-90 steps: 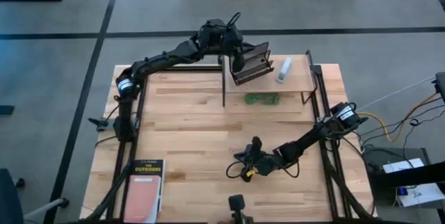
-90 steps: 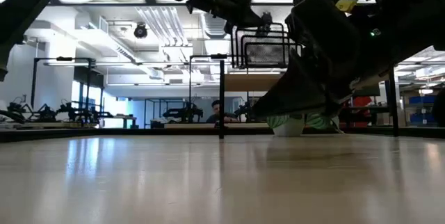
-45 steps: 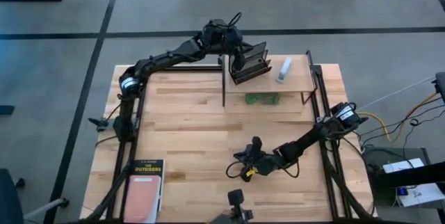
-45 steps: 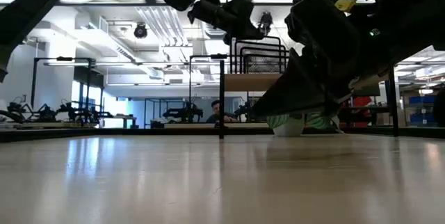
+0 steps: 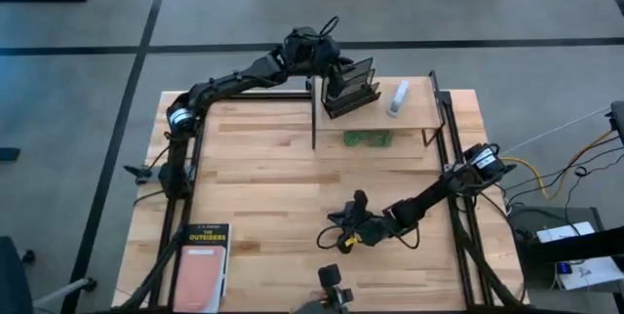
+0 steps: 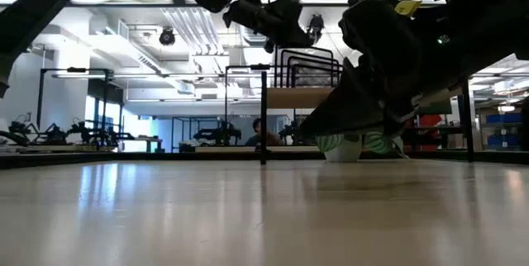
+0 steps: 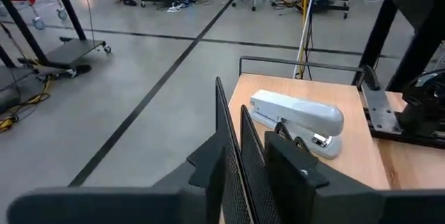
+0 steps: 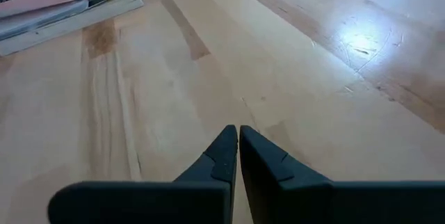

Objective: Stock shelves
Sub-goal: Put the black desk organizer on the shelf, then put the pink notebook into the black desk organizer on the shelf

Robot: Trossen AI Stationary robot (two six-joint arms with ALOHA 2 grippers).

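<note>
The shelf (image 5: 419,114) is a light wood board on thin black legs at the table's far right. On it stand a black wire rack (image 5: 349,88) and a white stapler (image 5: 398,98). The stapler (image 7: 299,116) lies beyond the rack in the left wrist view. My left gripper (image 5: 330,78) reaches in from the left and is shut on the rack (image 6: 310,68) above the shelf board (image 6: 297,97). My right gripper (image 5: 341,238) is shut, holds nothing, and sits low over the table near its front edge; its fingers (image 8: 238,144) point along bare wood. My left gripper has two of the rack's upright mesh dividers (image 7: 240,158) between its fingers (image 7: 205,165), near their top edge. It comes slanting down from the table's left and far side. The rack stands upright with its base on the shelf board.
A green object (image 5: 367,138) lies on the table under the shelf's front edge. Stacked books (image 5: 203,260) lie at the near left corner, also in the right wrist view (image 8: 62,1). The right arm (image 6: 397,59) fills the low view's right side. A person shows in the room behind.
My left gripper has gone down and a little toward the far edge with the wire rack. The rack, first held tilted above the shelf board, now stands upright on it. The gripper still holds the rack.
</note>
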